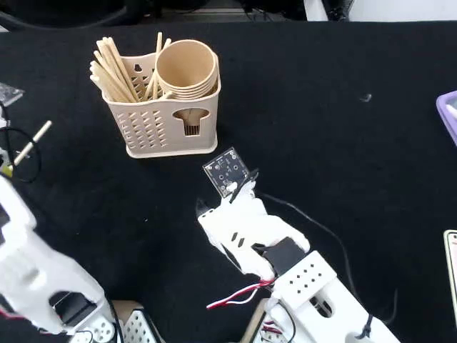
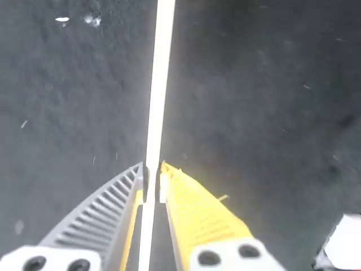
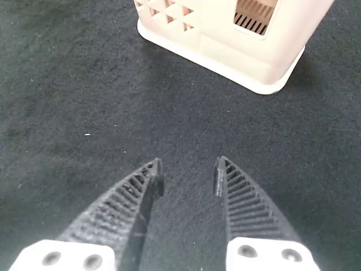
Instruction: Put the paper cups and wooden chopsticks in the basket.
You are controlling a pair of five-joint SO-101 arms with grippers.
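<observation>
High view, black worktop (image 1: 343, 143): the basket (image 1: 168, 132) stands upright, cups (image 1: 187, 68) stacked in one compartment, a bundle of chopsticks (image 1: 114, 68) in the one beside them. Right fingers (image 3: 130, 197) sit just in front of the basket, parted partway, holding nothing. Left fingers (image 2: 192, 209), well off to the basket's side, are pinched tight on one lone chopstick (image 2: 161, 84). Danger, I'd say: a thin round stick in so narrow a pinch can swivel or slide out, and its long end could snag the rim or the packed bundle and tip the basket.
</observation>
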